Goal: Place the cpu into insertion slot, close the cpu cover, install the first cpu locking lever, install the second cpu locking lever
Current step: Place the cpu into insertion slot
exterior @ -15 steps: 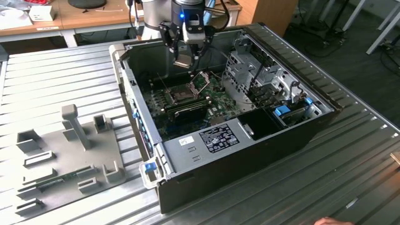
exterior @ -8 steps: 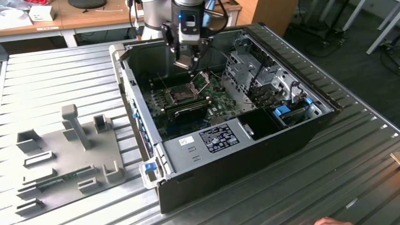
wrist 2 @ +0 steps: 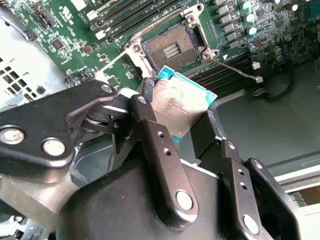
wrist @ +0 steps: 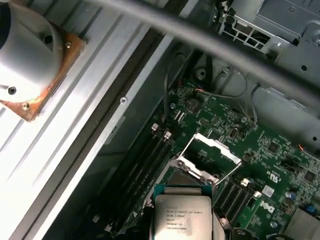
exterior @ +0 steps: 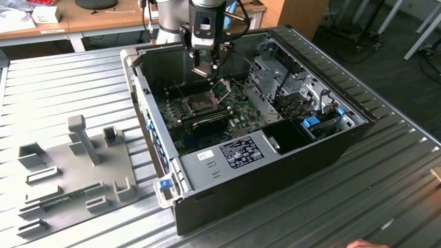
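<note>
Over the open case [exterior: 276, 155], exterior view: the arm drops in from above, and the gripper [exterior: 204, 71] points down inside the case mouth. It hangs above the slot [exterior: 200, 106] with clear air between. The cover [exterior: 222, 89] stands tilted up just beside the slot, toward the exterior view's right. The case wall is near on the exterior view's left. The drive cage [exterior: 276, 77] is on the right, with a gap between it and the gripper. The green board [exterior: 234, 121] lies flat on the case floor. The case sits on a ribbed metal table [exterior: 386, 170], and a grey fixture [exterior: 76, 170] lies well apart to the exterior view's left. Wooden desks stand behind, and part of a hand [exterior: 362, 244] shows at the near edge.

Second wrist view: black fingers [wrist 2: 155, 135] pinch the cpu [wrist 2: 185, 100] by two opposite edges, its dull metal top toward the camera. The slot [wrist 2: 172, 50] lies beyond it and apart, dark centre uncovered. A thin lever [wrist 2: 237, 70] is swung out beside the slot. Memory slots [wrist 2: 135, 15] run close along one side.

First wrist view: the cpu [wrist: 182, 217] is grey side up, hanging over the near rim of the slot [wrist: 192, 170] and hiding part of it. The cover [wrist: 215, 145] is raised, and board shows through its window. Memory slots [wrist: 145, 160] lie just beside the slot. The arm's round base stands on the table, and a cable [wrist: 200, 35] crosses overhead.
</note>
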